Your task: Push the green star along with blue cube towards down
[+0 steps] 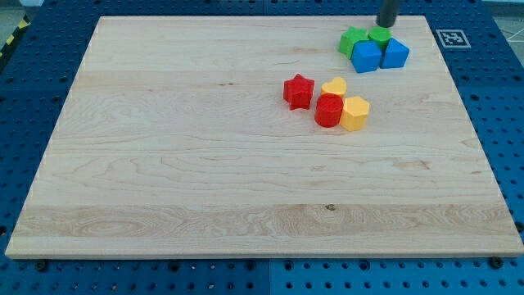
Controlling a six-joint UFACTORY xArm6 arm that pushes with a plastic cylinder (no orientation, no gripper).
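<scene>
A green star (352, 40) lies near the view's top right, touching a blue cube (367, 56) just below and to its right. A second green block (379, 35) sits to the star's right, and a second blue block (395, 53) touches the cube's right side. My tip (386, 24) stands at the view's top edge, just above the second green block and to the upper right of the star.
A red star (299, 91), a yellow heart (334, 86), a red cylinder (329, 110) and a yellow hexagonal block (354, 113) cluster below the blue cube. The wooden board (205, 164) ends close above my tip. A marker tag (451, 38) sits off the board's right corner.
</scene>
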